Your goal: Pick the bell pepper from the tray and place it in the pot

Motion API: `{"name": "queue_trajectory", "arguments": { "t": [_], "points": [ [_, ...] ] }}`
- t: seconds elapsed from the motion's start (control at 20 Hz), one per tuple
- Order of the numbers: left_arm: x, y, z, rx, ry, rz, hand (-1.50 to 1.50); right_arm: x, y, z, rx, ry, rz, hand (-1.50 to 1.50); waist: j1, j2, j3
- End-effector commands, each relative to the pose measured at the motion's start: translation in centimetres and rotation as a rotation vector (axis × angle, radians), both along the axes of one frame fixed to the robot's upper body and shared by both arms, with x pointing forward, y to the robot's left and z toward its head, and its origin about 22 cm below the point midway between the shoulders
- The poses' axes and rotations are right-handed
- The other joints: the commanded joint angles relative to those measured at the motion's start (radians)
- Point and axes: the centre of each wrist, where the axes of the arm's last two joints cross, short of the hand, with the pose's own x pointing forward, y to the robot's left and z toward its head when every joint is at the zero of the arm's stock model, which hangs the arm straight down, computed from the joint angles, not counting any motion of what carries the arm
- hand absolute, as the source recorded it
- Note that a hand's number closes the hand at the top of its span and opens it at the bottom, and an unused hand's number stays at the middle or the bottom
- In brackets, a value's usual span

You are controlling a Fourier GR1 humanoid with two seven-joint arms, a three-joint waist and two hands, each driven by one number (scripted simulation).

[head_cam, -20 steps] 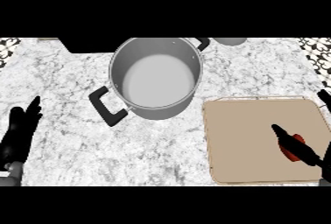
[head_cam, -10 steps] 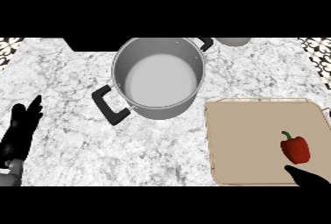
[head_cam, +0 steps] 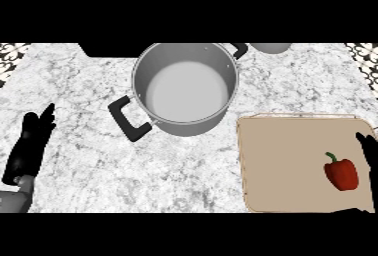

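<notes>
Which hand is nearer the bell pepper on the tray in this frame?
Right. The right hand shows at the view's right edge, just beside the bell pepper on the tray. The left hand rests far across the counter near the left edge, fingers up.

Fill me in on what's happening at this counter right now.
A red bell pepper lies on the tan tray, not held by anything. The right robot hand shows only at the right edge beside it, its fingers too cut off to judge. The left robot hand rests open on the left of the counter. The pot has nothing in it, so the pepper has not been put there.
</notes>
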Motion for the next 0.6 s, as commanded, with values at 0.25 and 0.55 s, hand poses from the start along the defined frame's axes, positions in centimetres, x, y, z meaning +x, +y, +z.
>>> {"name": "queue_trajectory", "arguments": {
  "t": [0.25,0.55],
  "points": [
    [-0.2,0.1,0.4,-0.006,0.020,0.020,0.00,1.2,1.6,0.8,-0.013,0.137,-0.123,-1.50,0.000,-0.003,0.002],
    [0.4,-1.5,1.0,-0.009,0.008,0.007,0.00,2.6,-1.6,-0.5,0.007,0.181,-0.144,-1.50,-0.003,-0.003,0.003]
  ]
}}
